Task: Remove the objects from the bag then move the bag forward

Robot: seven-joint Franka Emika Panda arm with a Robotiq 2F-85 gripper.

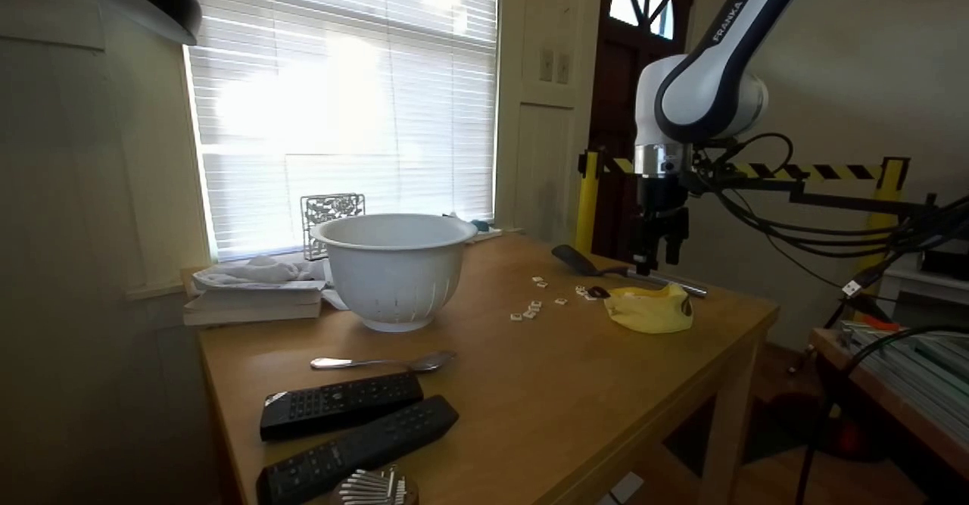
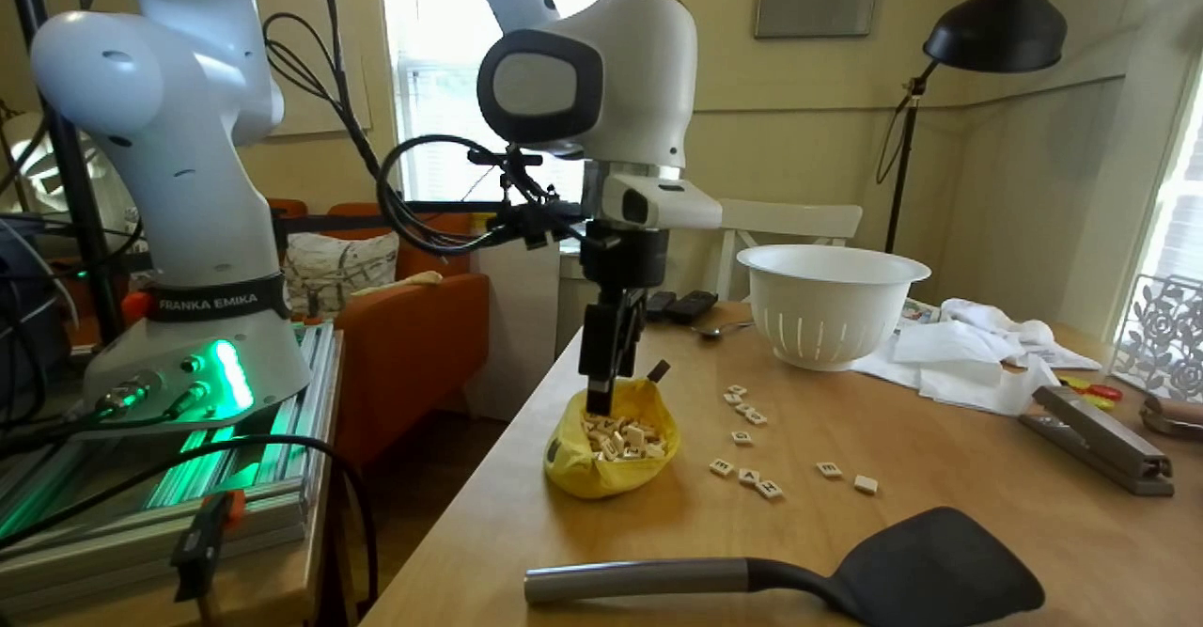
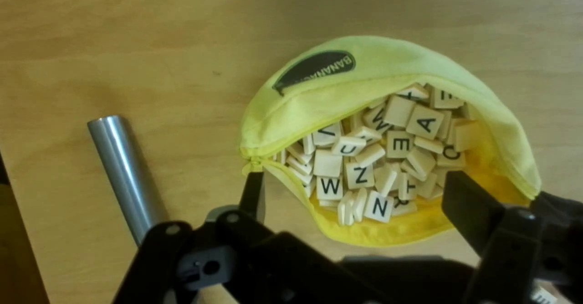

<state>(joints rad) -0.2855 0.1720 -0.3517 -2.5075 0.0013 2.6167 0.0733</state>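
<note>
Down near the edge of the wooden table [image 1: 530,384], yellow bag [image 1: 649,312], curved like a banana, mouth agape and packed with letter tiles [image 3: 360,175], with A, E, W, U and N readable in the wrist view! Right above it, gripper [image 3: 355,190], pointing straight down, with fingers [image 3: 471,213] spread wide apart. Fingertips [image 1: 643,259] just over the bag in an exterior view; in the wrist view, one close by the end of the zip, the other overlapping the lower lip, with much of the mouth beyond both. Now loose tiles [image 1: 535,305], scattered on bare wood just beside the bag, strung out between it and white bowl [image 1: 397,285] in an exterior view. Near the bag too, spatula [image 2: 893,571], lying flat, with metal handle off to one side in the wrist view. Farther out, well apart from bag and gripper: spoon [image 1: 428,362], two dark remotes [image 1: 341,405] side by side, stapler [image 2: 1104,431] past the loose tiles, black lamp [image 2: 1001,25] up high.
</note>
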